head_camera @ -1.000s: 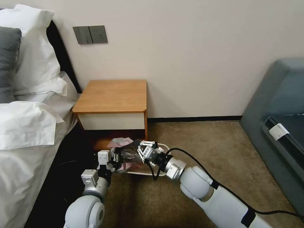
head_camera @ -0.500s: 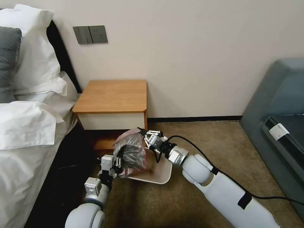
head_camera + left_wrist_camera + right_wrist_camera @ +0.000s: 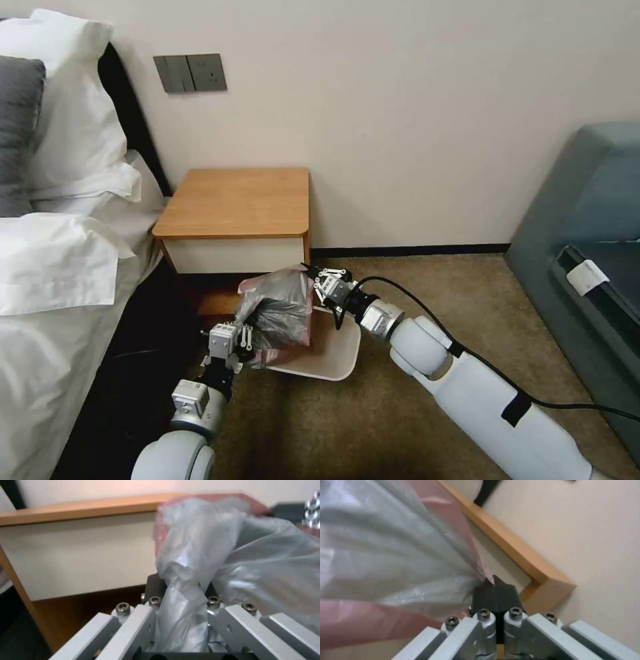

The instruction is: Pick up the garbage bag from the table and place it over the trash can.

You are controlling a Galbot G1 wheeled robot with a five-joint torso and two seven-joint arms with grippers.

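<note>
The garbage bag (image 3: pixel 277 312), crinkly grey plastic with a pinkish-red rim, hangs stretched between my two grippers just above the beige trash can (image 3: pixel 333 363) on the carpet. My left gripper (image 3: pixel 241 339) is shut on the bag's lower near edge; the left wrist view shows the garbage bag (image 3: pixel 213 545) bunched between that left gripper (image 3: pixel 181 588). My right gripper (image 3: pixel 315 279) is shut on the upper far rim. In the right wrist view the right gripper (image 3: pixel 494 585) pinches the pink-edged garbage bag (image 3: pixel 386 555). The table (image 3: pixel 237 200) stands right behind, its top bare.
A bed with white linen (image 3: pixel 60 267) lies close on the left. A grey-blue sofa (image 3: pixel 587 220) stands at the right. The wall runs behind the table, and open carpet (image 3: pixel 433 293) lies between the trash can and the sofa.
The right gripper has moved slightly down and away toward the table, pulling the bag along and spreading it. More of the trash can shows now. The left gripper has barely shifted.
</note>
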